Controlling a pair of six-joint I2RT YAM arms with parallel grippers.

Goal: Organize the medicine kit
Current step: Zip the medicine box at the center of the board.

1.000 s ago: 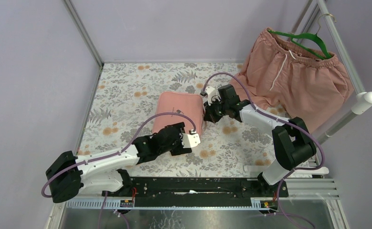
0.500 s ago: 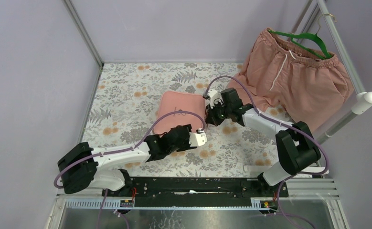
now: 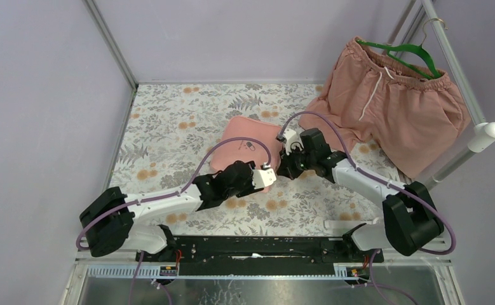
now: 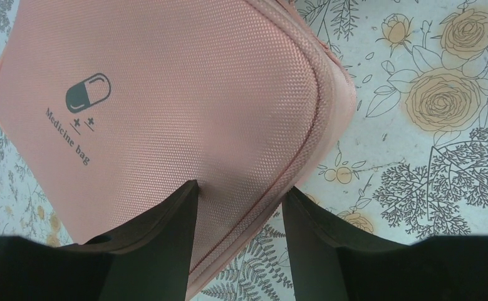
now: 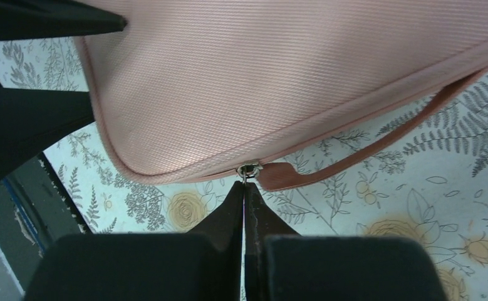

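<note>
The pink medicine kit (image 3: 248,136) lies closed on the floral cloth, its pill logo (image 4: 88,92) facing up. My left gripper (image 3: 269,176) is at its near right corner. In the left wrist view the gripper (image 4: 241,188) straddles the kit's (image 4: 185,94) edge: one finger presses the lid, the other meets the side seam. My right gripper (image 3: 285,169) sits just right of that corner. In the right wrist view it (image 5: 245,185) is shut on the zipper pull, whose metal ring (image 5: 249,170) shows at the fingertips beside the pink strap (image 5: 366,153).
Pink drawstring shorts (image 3: 394,101) hang from a green hanger (image 3: 410,54) at the back right, draping onto the cloth (image 3: 168,127). A white tube (image 3: 480,143) slants along the right side. Metal frame posts (image 3: 111,44) and purple walls enclose the table.
The kit has slid right and turned. My left gripper moved right to its near corner and narrowed onto the edge. My right gripper came nearer, still shut on the zipper pull.
</note>
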